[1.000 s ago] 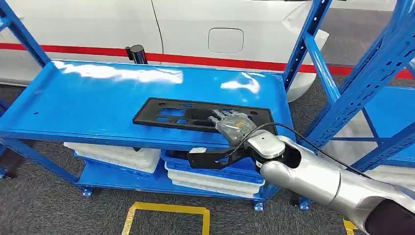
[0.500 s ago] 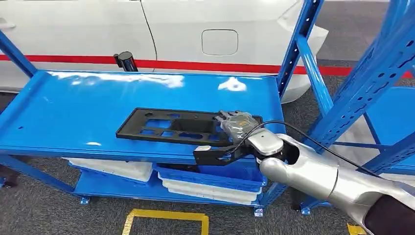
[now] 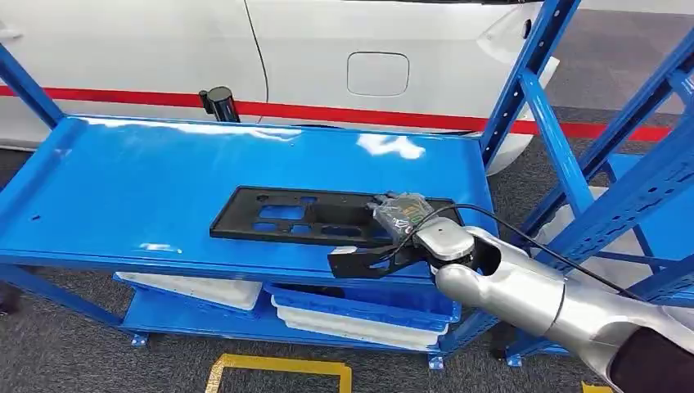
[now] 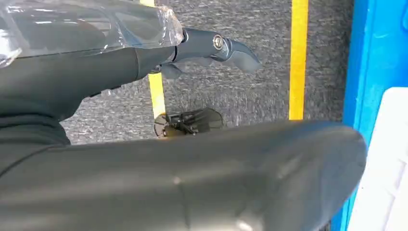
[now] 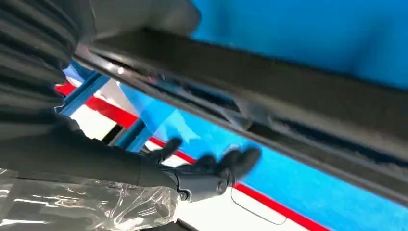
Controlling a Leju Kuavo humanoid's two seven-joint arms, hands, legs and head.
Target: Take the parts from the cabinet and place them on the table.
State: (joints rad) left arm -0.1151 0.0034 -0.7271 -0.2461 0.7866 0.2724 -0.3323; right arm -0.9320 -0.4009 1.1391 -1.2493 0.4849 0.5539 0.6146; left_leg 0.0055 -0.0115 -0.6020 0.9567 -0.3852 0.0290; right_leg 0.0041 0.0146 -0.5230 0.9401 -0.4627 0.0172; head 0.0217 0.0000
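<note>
Three views, taken in turn. Head view: a flat black part (image 3: 315,218), a long panel pierced with rectangular cut-outs, lies on the top shelf of a blue cabinet (image 3: 123,188), its right end at the shelf's front right corner. The right hand (image 3: 401,214), wrapped in clear film, rests over that right end; whether its fingers clamp the panel or merely lie on it cannot be told from here. A black bracket (image 3: 364,262) juts from the wrist just in front of the shelf edge. On the lower shelf sit a white tray (image 3: 192,288) and, beside it, a blue bin (image 3: 368,299) stacked on another white tray; their contents are hidden. Behind the cabinet stands a white car (image 3: 327,57) with a fuel-filler flap, behind a red barrier belt; no writing is legible.

Left wrist view: the left hand (image 4: 211,48) hangs above grey carpet crossed by yellow floor tape (image 4: 298,57), fingers loosely extended and holding nothing.

Right wrist view: the part (image 5: 269,91) crosses the frame as a dark bar, blurred, just beside the hand (image 5: 207,173), whose fingers (image 5: 240,159) are spread apart beneath it
</note>
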